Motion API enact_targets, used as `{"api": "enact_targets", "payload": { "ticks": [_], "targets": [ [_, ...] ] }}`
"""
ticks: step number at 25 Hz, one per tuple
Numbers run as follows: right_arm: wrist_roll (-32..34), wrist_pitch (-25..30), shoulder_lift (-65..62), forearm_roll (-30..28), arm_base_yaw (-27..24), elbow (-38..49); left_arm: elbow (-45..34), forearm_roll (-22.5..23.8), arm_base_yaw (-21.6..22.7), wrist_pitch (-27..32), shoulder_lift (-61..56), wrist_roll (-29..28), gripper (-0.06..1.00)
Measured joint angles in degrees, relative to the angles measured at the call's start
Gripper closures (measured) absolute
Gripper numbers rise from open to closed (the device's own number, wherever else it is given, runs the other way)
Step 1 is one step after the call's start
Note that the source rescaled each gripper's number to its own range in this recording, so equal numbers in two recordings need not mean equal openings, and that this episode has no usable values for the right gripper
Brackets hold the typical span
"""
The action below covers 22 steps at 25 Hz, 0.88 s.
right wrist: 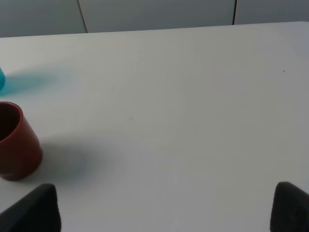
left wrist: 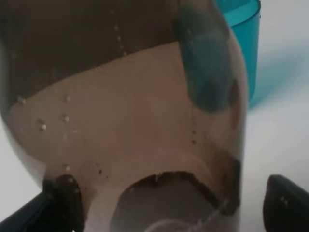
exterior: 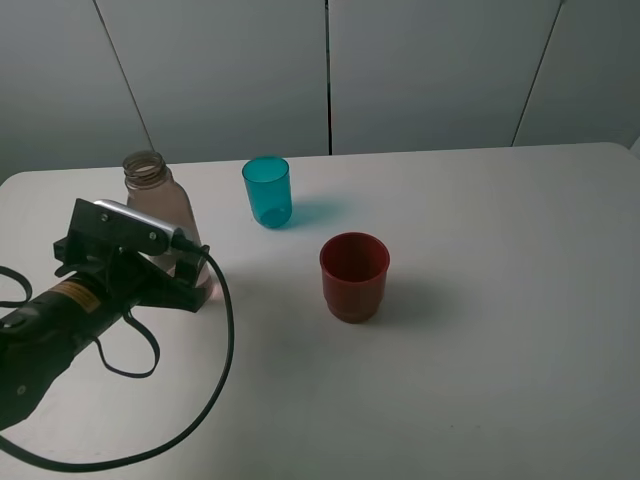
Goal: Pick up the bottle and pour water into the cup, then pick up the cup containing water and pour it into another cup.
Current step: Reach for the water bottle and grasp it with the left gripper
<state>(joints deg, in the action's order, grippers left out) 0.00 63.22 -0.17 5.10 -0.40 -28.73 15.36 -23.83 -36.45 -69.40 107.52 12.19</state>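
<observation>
Left claw [left wrist: 171,207] spread astride bottle [left wrist: 120,121] — contact unclear; teal cup [exterior: 268,192] behind, red cup [exterior: 354,276] apart.

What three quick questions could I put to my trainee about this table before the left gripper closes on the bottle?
1. True or false: the bottle has a cap on.
2. The teal cup and the red cup both stand upright. Which is nearer the bottle? A: teal. B: red.
3. Fill in the gap: the left gripper has its jaws ___ on either side of the bottle.
Key: 1 false; 2 A; 3 open.
</observation>
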Motion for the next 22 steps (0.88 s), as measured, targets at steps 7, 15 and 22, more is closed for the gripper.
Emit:
{"api": "enact_targets", "payload": {
  "ticks": [7,15,22],
  "targets": [
    [0.0,0.0,0.0,0.0,0.0,0.0,0.5,0.1,2.1,0.0,0.3,0.0,-0.05],
    [-0.3,0.0,0.0,0.0,0.0,0.0,0.7,4.4,6.0,0.0,0.3,-1.5,-0.06],
    [-0.3,0.0,0.0,0.0,0.0,0.0,3.9,8.1,7.8,0.0,1.4,-4.0,-0.06]
  ]
}}
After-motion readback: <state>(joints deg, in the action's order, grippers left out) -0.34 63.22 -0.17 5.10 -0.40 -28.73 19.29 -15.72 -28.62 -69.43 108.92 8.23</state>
